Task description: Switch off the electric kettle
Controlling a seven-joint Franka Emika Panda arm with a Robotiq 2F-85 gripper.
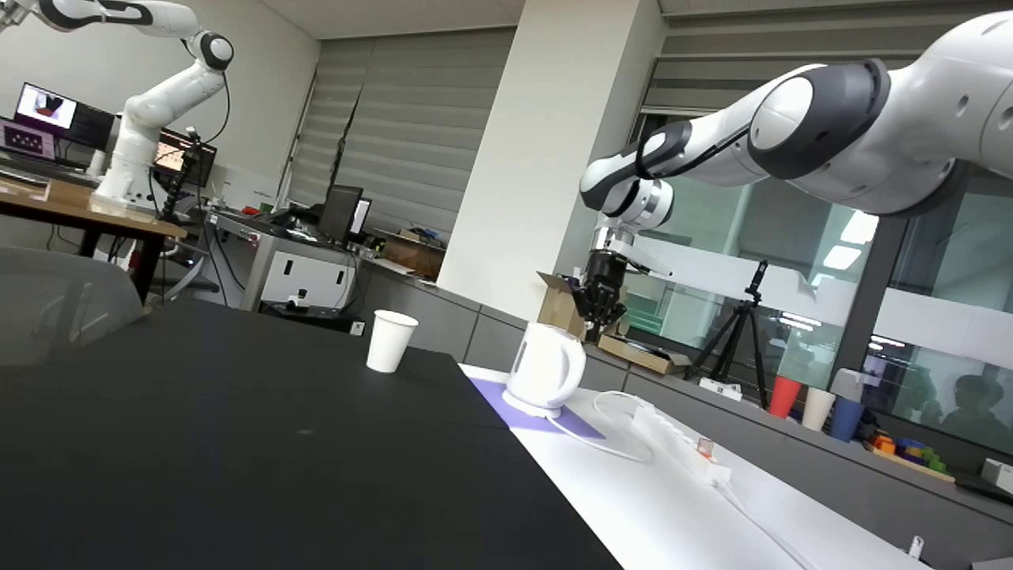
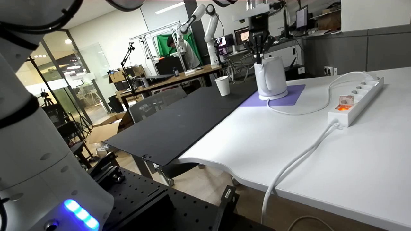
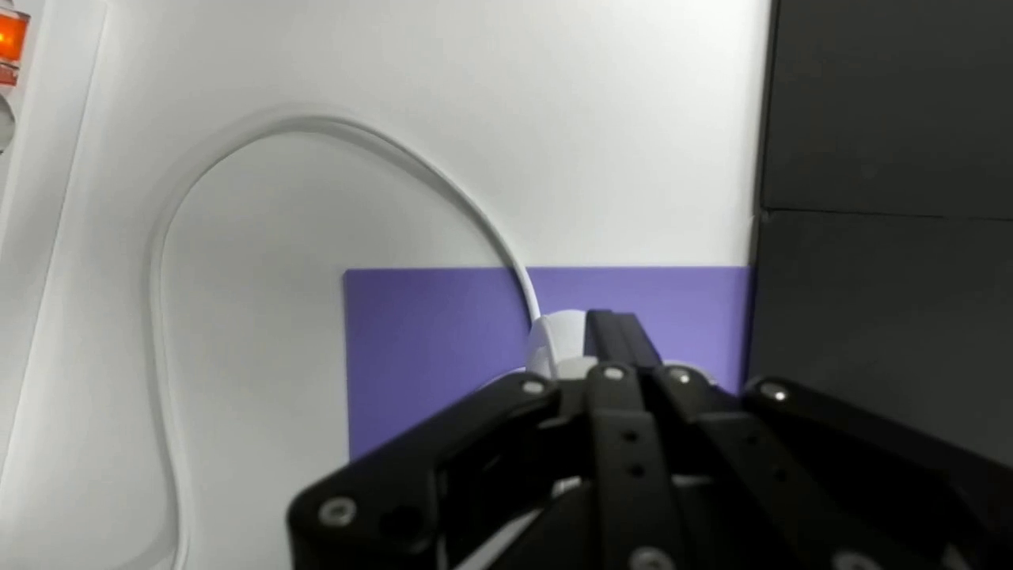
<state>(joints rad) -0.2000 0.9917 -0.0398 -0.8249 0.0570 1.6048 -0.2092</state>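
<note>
The white electric kettle stands upright on a purple mat in both exterior views (image 1: 538,366) (image 2: 275,77). Its looped handle faces the side where the cord leaves the base. My gripper (image 2: 258,59) is shut, its fingertips pointing down at the top of the kettle's handle side. In an exterior view the gripper (image 1: 593,331) shows beside the kettle's upper handle; I cannot tell if they touch. In the wrist view the fingertips (image 3: 621,328) are together with nothing seen between them. They hide most of the kettle; a white part of it (image 3: 564,328) shows. The switch cannot be made out.
A white paper cup (image 1: 391,340) stands on the black surface (image 2: 179,125). The purple mat (image 3: 427,332) lies under the kettle on the white table (image 2: 257,141). A white cord (image 3: 162,317) curves to a power strip (image 2: 361,99) with an orange lit switch.
</note>
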